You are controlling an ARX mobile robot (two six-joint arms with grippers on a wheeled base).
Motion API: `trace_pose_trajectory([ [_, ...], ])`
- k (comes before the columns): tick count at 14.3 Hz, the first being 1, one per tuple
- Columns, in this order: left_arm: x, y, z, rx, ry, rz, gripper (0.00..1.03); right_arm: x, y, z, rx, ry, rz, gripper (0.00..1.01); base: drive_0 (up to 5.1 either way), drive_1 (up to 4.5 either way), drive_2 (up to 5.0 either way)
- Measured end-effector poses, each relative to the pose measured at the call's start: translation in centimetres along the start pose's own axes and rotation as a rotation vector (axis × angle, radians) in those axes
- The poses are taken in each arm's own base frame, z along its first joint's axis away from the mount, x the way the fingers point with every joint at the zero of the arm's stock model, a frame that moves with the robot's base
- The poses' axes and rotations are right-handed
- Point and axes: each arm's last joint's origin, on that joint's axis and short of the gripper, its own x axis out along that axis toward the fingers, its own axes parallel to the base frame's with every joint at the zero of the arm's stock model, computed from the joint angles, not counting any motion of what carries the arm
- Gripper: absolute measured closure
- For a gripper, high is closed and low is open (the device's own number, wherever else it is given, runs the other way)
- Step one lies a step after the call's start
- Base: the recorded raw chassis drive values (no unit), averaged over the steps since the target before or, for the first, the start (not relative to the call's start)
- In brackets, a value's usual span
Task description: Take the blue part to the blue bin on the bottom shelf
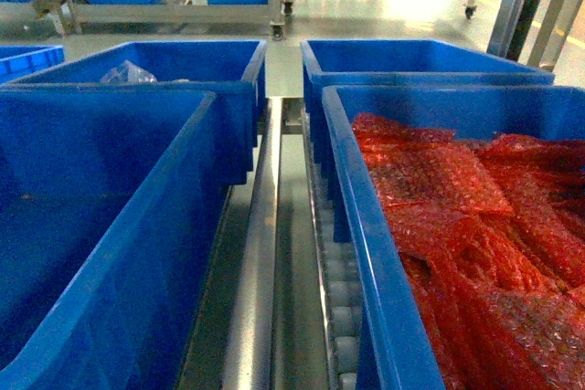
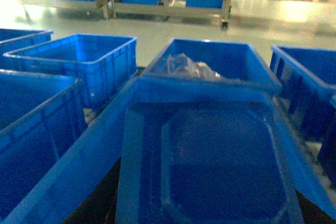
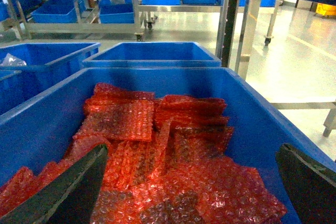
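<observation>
Right claw: my two dark fingers stand wide apart at the lower corners of the right wrist view, with nothing between them. They hang above the red wrap.
Left claw: it holds a blue tray-like shape.
Right bin: blue, near right on the bottom shelf. It holds a loose pile of red bubble wrap in overlapping sheets.
Left bin: blue, near left on the shelf. Its inside looks bare in the head view. In the left wrist view a blue tray-like shape with a raised rounded rim is held in my left claw; I cannot tell whether this is the blue part.
Far left bin: behind the left bin, with a clear plastic bag inside.
Far right bin: behind the right bin; its contents are hidden.
Bottom shelf: a brushed steel divider rail runs between the left and right bins. White rollers show just beside the right bin's left wall.
Blue part: perhaps the shape in my left claw, but I cannot tell with certainty; blue on blue hides the edges.
Background: steel racks with more blue bins stand well apart on a pale glossy floor.
</observation>
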Motion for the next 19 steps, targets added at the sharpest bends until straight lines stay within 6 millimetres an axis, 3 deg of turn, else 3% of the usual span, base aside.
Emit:
trace_pose_trajectory([
  [2, 2.6, -0.6, 0.2, 0.001, 0.007, 0.018, 0.6, 0.0, 0.0, 0.0, 0.0, 0.001, 0.0, 0.03, 0.0, 0.0, 0.0],
  [3, 3.7, -1.3, -0.2, 0.016, 0.036, -0.008, 0.53, 0.0, 0.0, 0.0, 0.0, 0.0, 0.0, 0.03, 0.0, 0.0, 0.0],
  [7, 4.0, -1.6, -0.3, 0.018, 0.039, -0.026, 0.03, 0.0, 0.0, 0.0, 0.0, 0.0, 0.0, 0.03, 0.0, 0.0, 0.0],
  [8, 4.0, -1.6, -0.3, 0.019, 0.042, -0.026, 0.05, 0.0, 0.0, 0.0, 0.0, 0.0, 0.0, 0.03, 0.0, 0.0, 0.0],
  [9, 4.1, -1.6, -0.3, 0.015, 0.009, -0.053, 0.08, 0.0, 0.0, 0.0, 0.0, 0.0, 0.0, 0.03, 0.0, 0.0, 0.0],
  [10, 3.9, -1.1, -0.6, -0.017, -0.09, -0.137, 0.2, 0.0, 0.0, 0.0, 0.0, 0.0, 0.0, 0.03, 0.0, 0.0, 0.0],
  [12, 3.3, -0.5, -2.6, -0.017, -0.103, -0.199, 0.45, 0.0, 0.0, 0.0, 0.0, 0.0, 0.0, 0.03, 0.0, 0.0, 0.0],
  [14, 3.1, -0.1, -4.3, -0.011, -0.08, -0.205, 0.66, 0.0, 0.0, 0.0, 0.0, 0.001, 0.0, 0.03, 0.0, 0.0, 0.0],
  [17, 2.7, 1.3, -5.2, -0.017, -0.103, -0.181, 0.96, 0.0, 0.0, 0.0, 0.0, 0.001, 0.0, 0.03, 0.0, 0.0, 0.0],
  [19, 2.4, 1.2, -5.9, -0.013, -0.095, -0.207, 1.01, 0.0, 0.0, 0.0, 0.0, 0.001, -0.001, 0.03, 0.0, 0.0, 0.0],
])
